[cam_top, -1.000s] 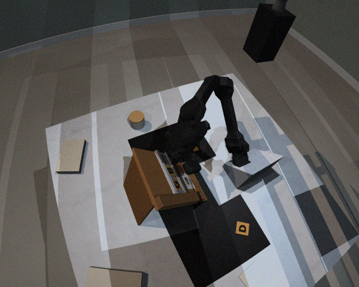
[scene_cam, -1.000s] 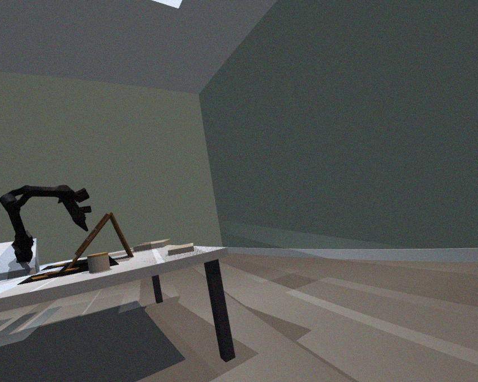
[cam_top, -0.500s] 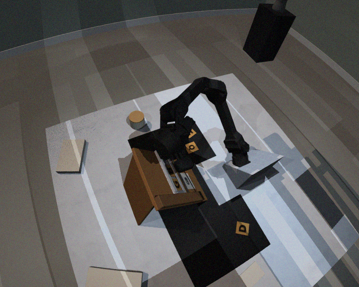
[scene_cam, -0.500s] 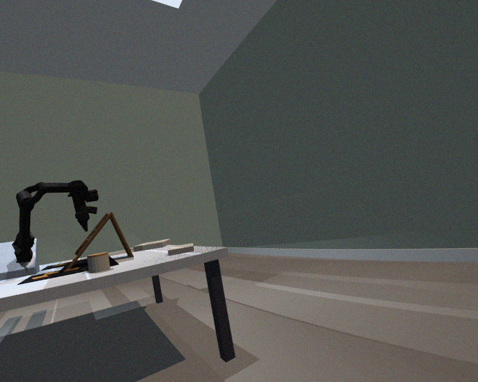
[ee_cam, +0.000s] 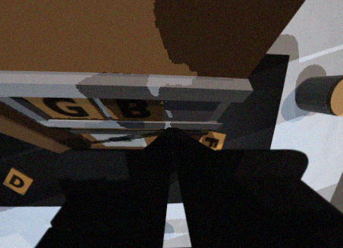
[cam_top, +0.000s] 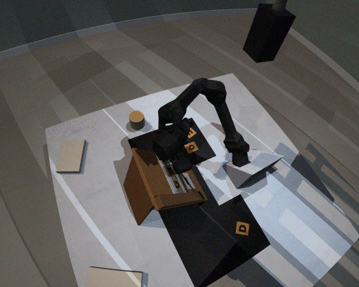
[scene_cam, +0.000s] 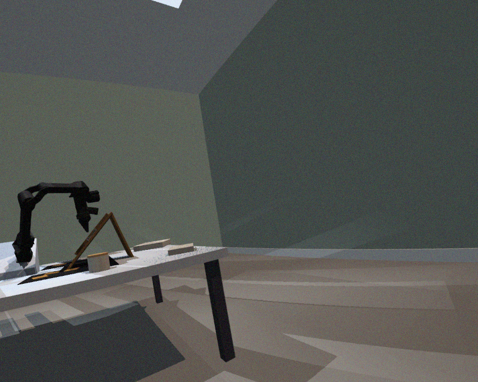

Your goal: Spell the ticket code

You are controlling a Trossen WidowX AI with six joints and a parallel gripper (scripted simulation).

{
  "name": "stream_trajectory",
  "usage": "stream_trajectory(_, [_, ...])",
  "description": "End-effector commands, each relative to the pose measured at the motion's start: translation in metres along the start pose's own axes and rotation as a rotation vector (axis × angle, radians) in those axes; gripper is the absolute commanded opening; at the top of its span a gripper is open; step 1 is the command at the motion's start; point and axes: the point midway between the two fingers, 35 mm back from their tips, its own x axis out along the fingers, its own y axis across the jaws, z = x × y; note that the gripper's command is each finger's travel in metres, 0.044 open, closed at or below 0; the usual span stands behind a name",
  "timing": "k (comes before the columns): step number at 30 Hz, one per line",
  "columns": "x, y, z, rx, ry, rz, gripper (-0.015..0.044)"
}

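The brown slanted board (cam_top: 148, 176) (scene_cam: 94, 236) (ee_cam: 76, 28) carries the grey letter rail (cam_top: 189, 182) (ee_cam: 125, 83). Two orange tiles sit in it. Tile G (cam_top: 177, 184) (ee_cam: 68, 108) is at the closed end and tile B (cam_top: 170, 169) (ee_cam: 134, 108) is beside it. The rail slot to the right of B is bare. My gripper (cam_top: 181, 165) (scene_cam: 84, 227) (ee_cam: 171, 132) is shut with nothing between the fingers. Its tip is at the rail's lower bar, just right of B. Loose tile F (cam_top: 191, 132) (ee_cam: 212, 141), a second tile (cam_top: 191, 147) whose letter I cannot read, and tile D (cam_top: 242, 228) (ee_cam: 17, 181) lie on dark mats.
A short cylinder with a tan top (cam_top: 137, 119) (scene_cam: 98, 262) (ee_cam: 322, 95) stands behind the board. A beige block (cam_top: 71, 155) lies far left and another (cam_top: 113, 277) lies at the front edge. The arm's base stands on a white block (cam_top: 260, 160) (scene_cam: 0, 257).
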Motion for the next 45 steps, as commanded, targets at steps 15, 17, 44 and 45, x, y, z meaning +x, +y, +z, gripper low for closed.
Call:
stream_trajectory(15, [0.007, 0.0, 0.007, -0.001, 0.0, 0.003, 0.0])
stream_trajectory(17, [0.007, 0.0, 0.007, -0.001, 0.0, 0.003, 0.0])
stream_trajectory(44, [0.017, -0.001, 0.016, -0.001, -0.001, 0.003, 0.0])
stream_trajectory(45, [0.018, -0.001, 0.017, -0.001, -0.001, 0.003, 0.0])
